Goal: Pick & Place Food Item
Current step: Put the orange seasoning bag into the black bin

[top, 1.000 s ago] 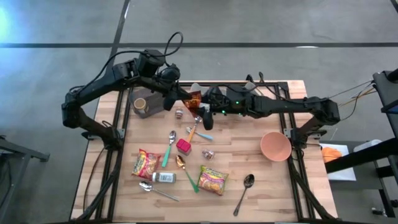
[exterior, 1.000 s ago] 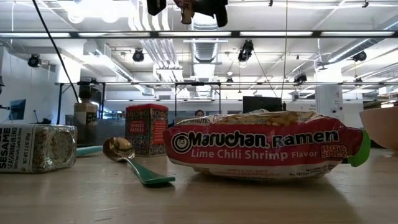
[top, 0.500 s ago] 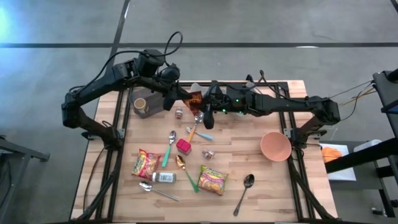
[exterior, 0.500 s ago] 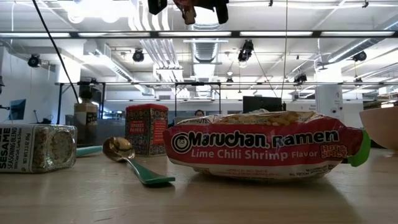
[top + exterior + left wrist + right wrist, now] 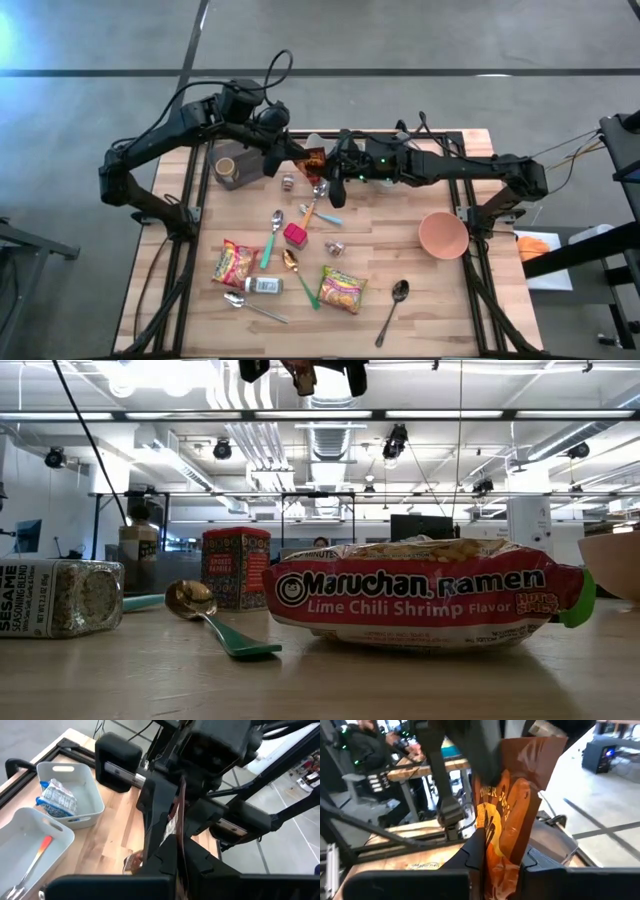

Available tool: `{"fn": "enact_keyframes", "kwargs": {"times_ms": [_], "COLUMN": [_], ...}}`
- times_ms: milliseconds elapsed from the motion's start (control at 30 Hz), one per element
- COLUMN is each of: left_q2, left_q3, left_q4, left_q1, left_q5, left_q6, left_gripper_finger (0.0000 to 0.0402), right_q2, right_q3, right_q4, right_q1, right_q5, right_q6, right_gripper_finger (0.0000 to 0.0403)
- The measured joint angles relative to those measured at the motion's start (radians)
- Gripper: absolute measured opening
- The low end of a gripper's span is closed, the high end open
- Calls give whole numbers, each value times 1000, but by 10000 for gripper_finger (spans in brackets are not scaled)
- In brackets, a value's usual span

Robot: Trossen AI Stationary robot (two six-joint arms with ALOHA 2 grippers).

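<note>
Both grippers meet over the upper middle of the high view, where the left gripper (image 5: 297,160) and the right gripper (image 5: 328,172) are each clenched on one brown-and-orange snack pouch (image 5: 314,160), held in the air above the far part of the wooden table (image 5: 400,250); from above the pouch shows only as a small patch between the two sets of fingers, so its long axis cannot be told there. Lower in that view lie a ramen packet (image 5: 343,288), a second ramen packet (image 5: 233,264), a pink bowl (image 5: 443,235) and a sesame jar (image 5: 263,285). At the top edge of the low view the pouch (image 5: 300,374) hangs between dark finger tips, well above the tabletop. Seen edge-on in the left wrist view, the pouch (image 5: 179,827) is a thin sliver with its long axis running away from the camera, clamped between the fingers. Face-on in the right wrist view, the pouch (image 5: 512,807) stands upright, tall axis vertical, printed side toward the camera, lower end pinched between the fingers.
</note>
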Motion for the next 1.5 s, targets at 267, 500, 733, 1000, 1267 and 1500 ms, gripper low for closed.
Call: {"fn": "enact_keyframes", "kwargs": {"times_ms": [267, 500, 733, 1000, 1267, 1500], "left_q2": [-2, 2, 8, 60, 148, 237], "left_q3": [0, 0, 0, 2, 173, 311], "left_q4": [-20, -127, -143, -186, -354, -489], "left_q1": [0, 0, 0, 0, -2, -12], "left_q5": [26, 60, 41, 23, -34, -47], "left_q6": [2, -15, -18, -14, 79, 180], "left_gripper_finger": [170, 274, 291, 291, 291, 291], "right_q2": [2, 2, 2, 2, 2, 2], "right_q3": [-2, -1, -1, -1, -2, -2], "right_q4": [-44, -114, -140, -168, -193, -210], "right_q1": [1, 1, 1, 1, 1, 0], "right_q5": [-24, -39, -44, -48, -48, -47], "right_q6": [2, -23, -27, -26, -12, 3], "right_gripper_finger": [27, 27, 27, 27, 27, 27]}}
